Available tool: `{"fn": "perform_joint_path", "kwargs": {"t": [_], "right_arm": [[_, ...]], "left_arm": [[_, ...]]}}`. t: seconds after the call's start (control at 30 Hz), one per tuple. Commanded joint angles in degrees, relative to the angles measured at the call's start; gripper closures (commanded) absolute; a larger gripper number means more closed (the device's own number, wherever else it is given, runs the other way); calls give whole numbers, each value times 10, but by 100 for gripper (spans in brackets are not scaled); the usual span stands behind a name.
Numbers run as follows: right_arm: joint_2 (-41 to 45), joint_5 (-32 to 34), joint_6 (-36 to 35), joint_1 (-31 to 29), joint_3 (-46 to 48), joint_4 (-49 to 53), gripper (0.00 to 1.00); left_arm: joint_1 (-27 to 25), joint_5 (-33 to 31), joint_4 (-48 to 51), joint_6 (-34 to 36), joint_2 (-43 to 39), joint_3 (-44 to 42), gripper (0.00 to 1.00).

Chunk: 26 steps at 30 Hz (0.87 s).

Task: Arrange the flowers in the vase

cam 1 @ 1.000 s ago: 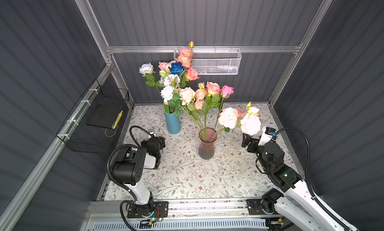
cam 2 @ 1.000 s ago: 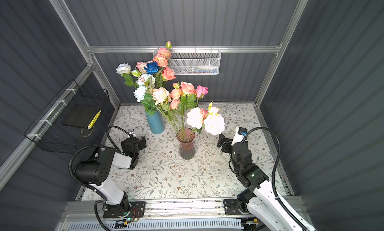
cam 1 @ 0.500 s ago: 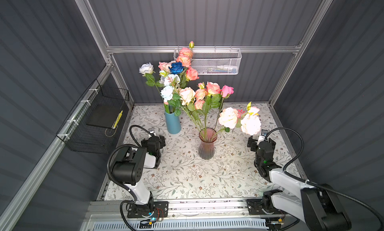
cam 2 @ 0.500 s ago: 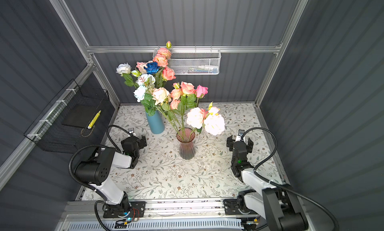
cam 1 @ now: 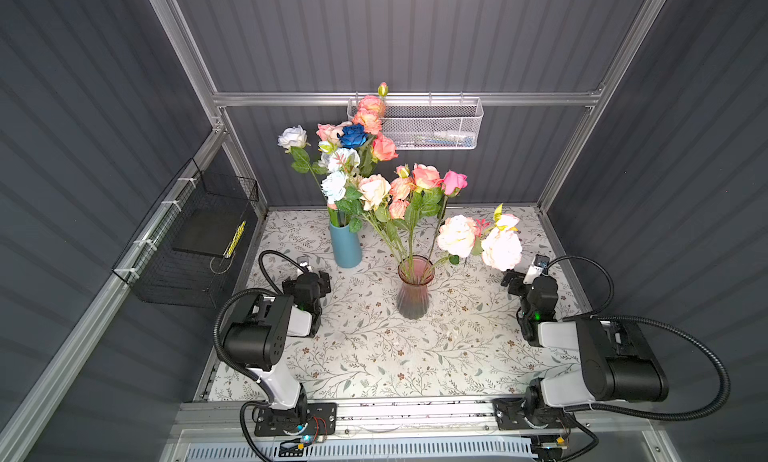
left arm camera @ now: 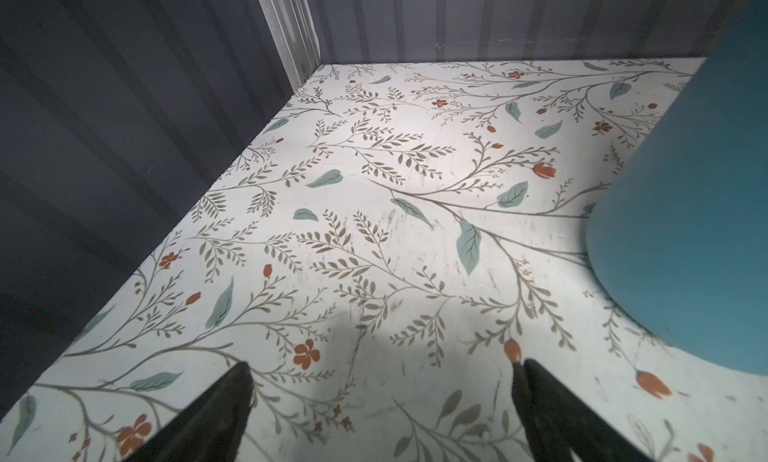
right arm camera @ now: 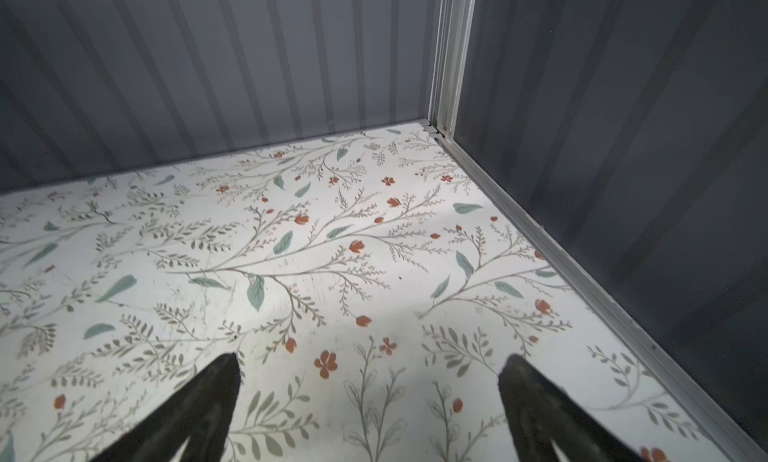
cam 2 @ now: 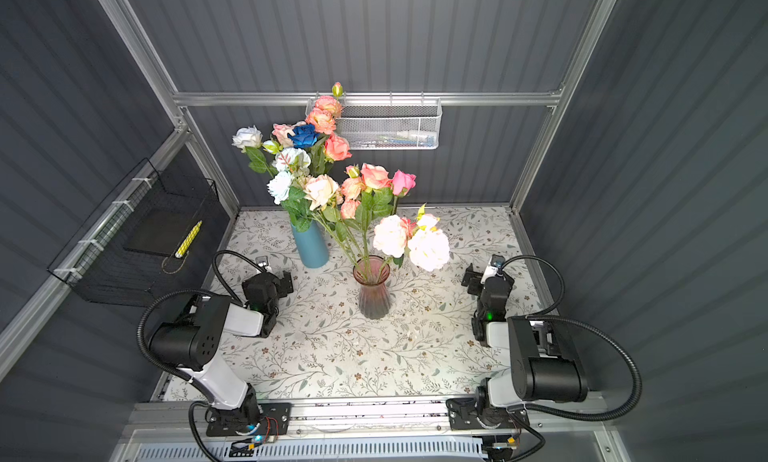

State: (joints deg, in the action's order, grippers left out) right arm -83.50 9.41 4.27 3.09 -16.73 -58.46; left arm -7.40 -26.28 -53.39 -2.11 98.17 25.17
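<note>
A: Where are the flowers (cam 1: 424,176)?
B: All standing in vases, none lying on the counter (cam 1: 395,356). One bunch fans out of the pink glass vase (cam 1: 413,291) mid-counter, and the rest stand in the blue vase (cam 1: 345,243) behind it to the left
A: And the arms?
B: Folded low at either side, well apart from the stems, likely so nothing gets knocked. The left fingers (left arm camera: 216,414) and right fingers (right arm camera: 199,414) gape wide over bare counter, holding nothing
A: Done, then?
B: Looks so, unless the blue vase's stems must move too
</note>
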Motion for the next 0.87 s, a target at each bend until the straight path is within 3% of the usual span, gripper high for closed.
{"fn": "perform_joint_path", "kwargs": {"t": [0.0, 0.83], "right_arm": [[0, -18, 13, 2, -5, 0, 1], [1, -17, 13, 0, -6, 6, 1]], "left_arm": [[4, 0, -11, 0, 2, 7, 0], [4, 0, -11, -1, 2, 7, 0]]}}
